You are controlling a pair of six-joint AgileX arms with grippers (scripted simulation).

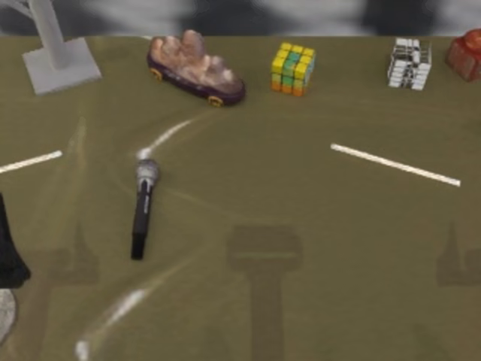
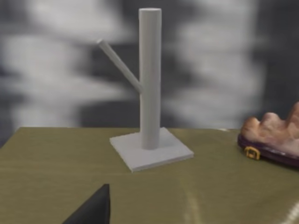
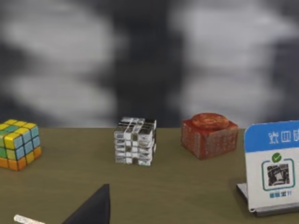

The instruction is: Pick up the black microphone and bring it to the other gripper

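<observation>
Lying untouched just below the purple toy car [image 1: 197, 68], the black microphone [image 1: 142, 210] is pointing its mesh head toward it. Left wrist view: a grey stand [image 2: 150, 93] is sitting beside that car. Right wrist view: a silver cube [image 3: 135, 141] is resting well beyond it. Neither gripper's spread can be told.

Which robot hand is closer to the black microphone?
The left. Its arm shows at the table's left edge, beside the black microphone lying flat. The right arm is out of the top view, and its wrist camera faces the cubes at the table's far right.
</observation>
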